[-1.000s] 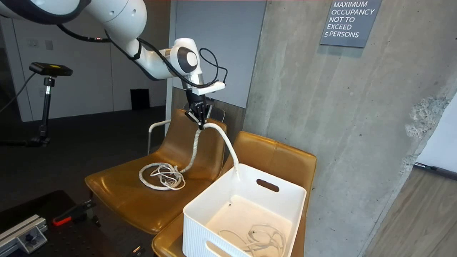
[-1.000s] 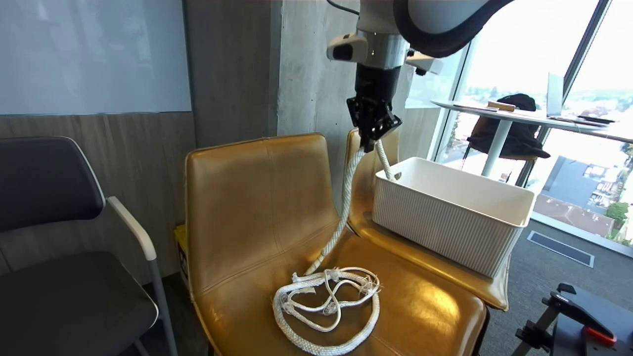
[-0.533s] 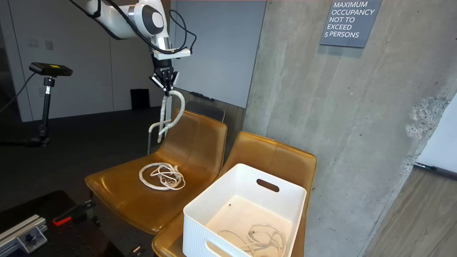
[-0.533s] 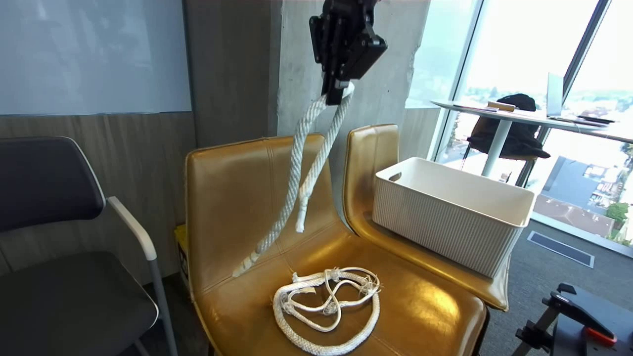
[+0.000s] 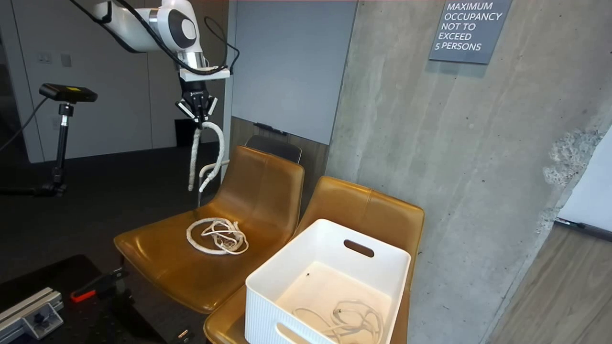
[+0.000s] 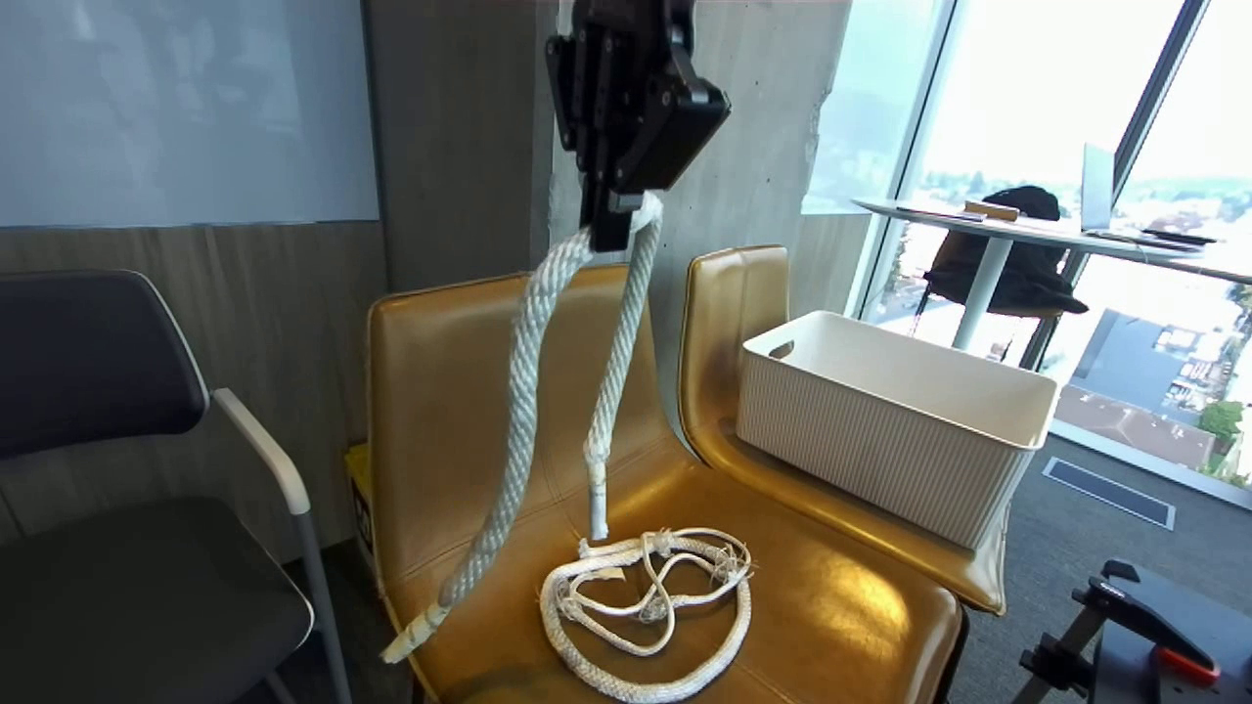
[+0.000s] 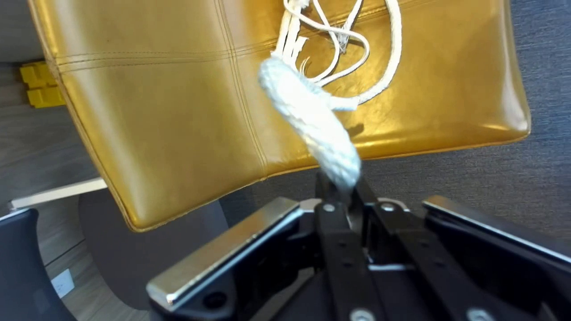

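The tool [image 5: 199,124] is clamped on a white rope [image 6: 524,372], its fingertips pinching it partway along so that two legs hang down. In an exterior view the rope is left of centre: one leg curves toward the lower left and ends in a pale wrapped tip, while the other drops nearly straight, its end appearing just above the coil [image 6: 646,693]. In an exterior view both legs hang at centre left of the frame, mostly against the dark floor [image 5: 119,191], their ends apart from the seat of the chair [image 5: 162,248]. In the wrist view the rope slants from upper centre down to the tool at lower centre, blurred where it enters the grip.

The coil lies on that seat, a thick loop with thin, frayed cord tangled inside it. A white bin [image 6: 871,445] with ribbed sides stands on the second chair [image 5: 373,205]; thin pale cords [image 5: 345,326] lie on its bottom. A grey chair [image 6: 88,362] shows at the left of the frame in an exterior view. A concrete wall [image 5: 478,167] bears a sign [image 5: 468,28] at upper right; a whiteboard [image 5: 291,62] shows at top centre, and a camera [image 5: 69,92] is mounted on a black stand at left.
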